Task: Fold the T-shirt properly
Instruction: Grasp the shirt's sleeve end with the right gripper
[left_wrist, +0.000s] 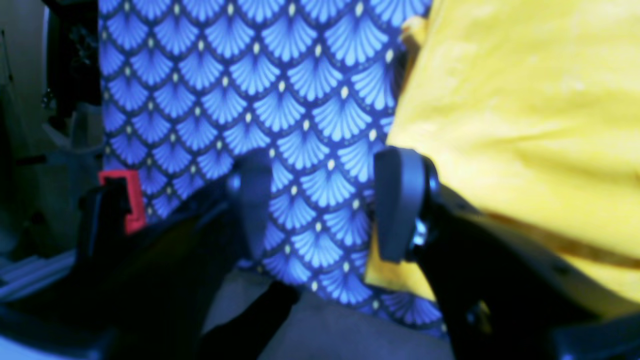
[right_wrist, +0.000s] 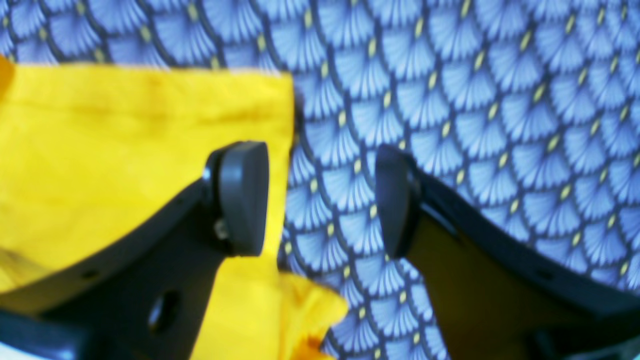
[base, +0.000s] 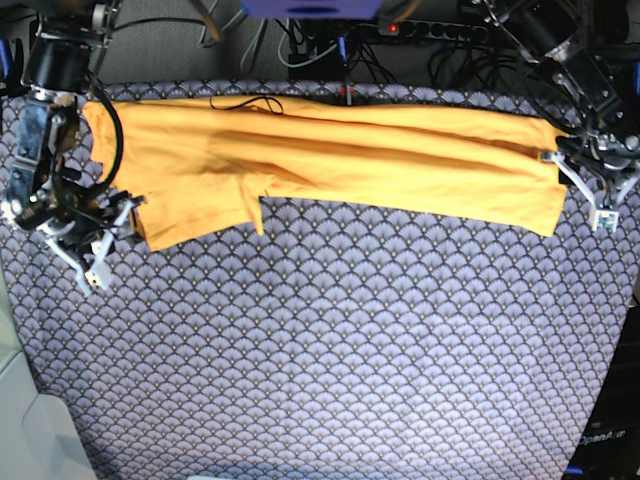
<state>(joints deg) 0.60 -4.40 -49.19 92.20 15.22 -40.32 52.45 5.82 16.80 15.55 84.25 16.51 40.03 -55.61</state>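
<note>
The yellow-orange T-shirt (base: 330, 150) lies in a long folded band across the far part of the table, with a thin dark thread (base: 240, 100) near its collar. My left gripper (base: 588, 195) stands open at the shirt's right end. In the left wrist view the left gripper (left_wrist: 325, 205) has only tablecloth between its fingers, with one finger (left_wrist: 397, 205) at the edge of the shirt (left_wrist: 525, 125). My right gripper (base: 100, 245) is open at the left end. Seen from the right wrist, the right gripper (right_wrist: 320, 200) has one finger (right_wrist: 242, 197) over the shirt's edge (right_wrist: 125, 150).
The blue-grey fan-patterned tablecloth (base: 330, 340) covers the whole table. Cables and a power strip (base: 430, 30) run behind the far edge. A red part (left_wrist: 120, 200) shows at the table's edge in the left wrist view. A pale object (base: 30, 430) sits at the near left corner.
</note>
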